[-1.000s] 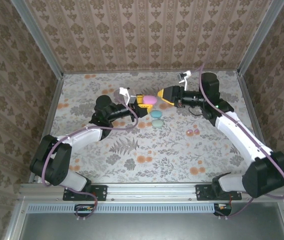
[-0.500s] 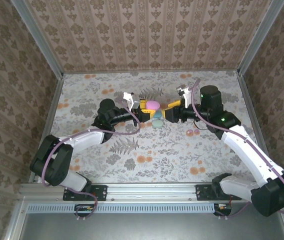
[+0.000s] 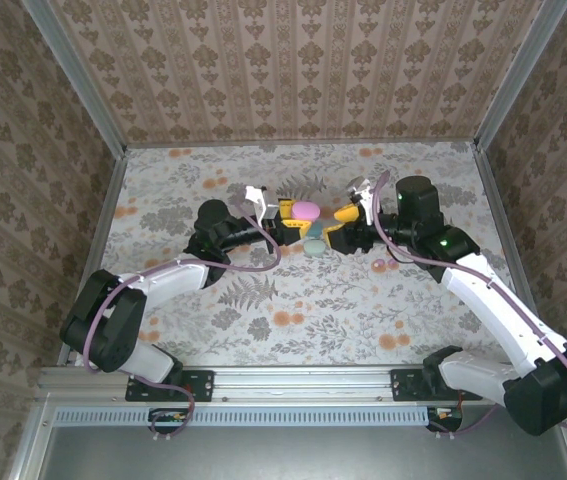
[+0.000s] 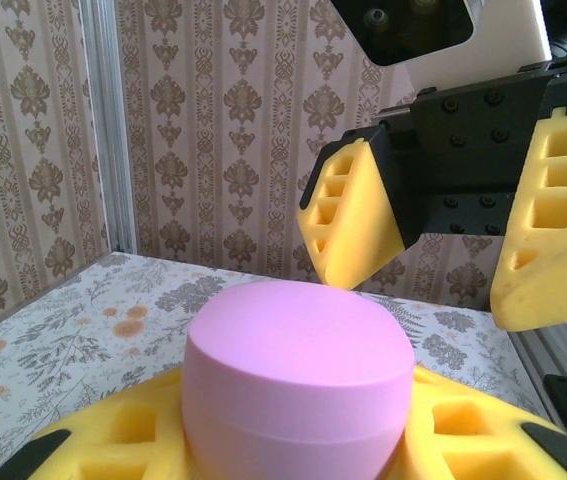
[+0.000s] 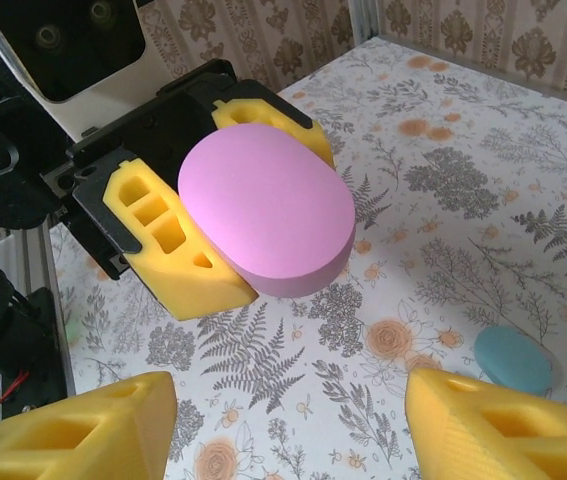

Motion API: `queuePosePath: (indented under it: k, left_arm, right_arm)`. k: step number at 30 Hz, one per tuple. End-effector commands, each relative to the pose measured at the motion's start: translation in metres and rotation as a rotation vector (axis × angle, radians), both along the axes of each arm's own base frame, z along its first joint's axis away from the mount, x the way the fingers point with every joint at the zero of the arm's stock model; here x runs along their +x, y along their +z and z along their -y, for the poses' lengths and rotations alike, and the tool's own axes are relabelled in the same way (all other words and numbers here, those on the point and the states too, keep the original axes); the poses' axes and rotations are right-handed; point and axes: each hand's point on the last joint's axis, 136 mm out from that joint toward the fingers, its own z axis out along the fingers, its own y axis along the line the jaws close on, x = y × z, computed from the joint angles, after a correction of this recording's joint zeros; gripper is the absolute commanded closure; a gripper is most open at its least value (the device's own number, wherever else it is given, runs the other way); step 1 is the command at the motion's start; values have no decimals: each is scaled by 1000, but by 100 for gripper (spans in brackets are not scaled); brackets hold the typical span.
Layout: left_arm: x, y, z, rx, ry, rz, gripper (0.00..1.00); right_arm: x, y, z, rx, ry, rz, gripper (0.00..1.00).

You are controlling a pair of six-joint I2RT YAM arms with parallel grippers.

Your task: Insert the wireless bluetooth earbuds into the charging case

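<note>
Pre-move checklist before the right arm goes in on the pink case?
1. Left gripper shut on the pink case: ok.
2. Right gripper fingers open, short of the case and not touching it: ok.
3. Case lid open for the earbuds: not ok, it looks closed.
4. Cyan case lying on the table, apart from the right fingers: ok.
5. Earbuds located: ok, two small pink ones on the patterned table.

Damask-wallpaper walls (image 3: pixel 293 70) on 3 sides w/ aluminium frame posts (image 3: pixel 75 75) — floral tablecloth (image 3: pixel 293 320), even light.
</note>
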Motion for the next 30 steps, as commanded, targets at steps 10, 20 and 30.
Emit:
queuePosePath:
  k: [10, 20, 30]
  left_arm:
    - [-12, 14, 2, -31, -56, 34, 76]
    - [-15, 14, 3, -26, -66, 37, 76]
    - [-20, 11, 3, 5, -82, 55, 77]
  right_arm:
    - [21, -2, -7, 11, -54, 12, 38]
    - [28, -1, -12, 34, -66, -9, 38]
    - [32, 7, -10, 58, -95, -38, 38]
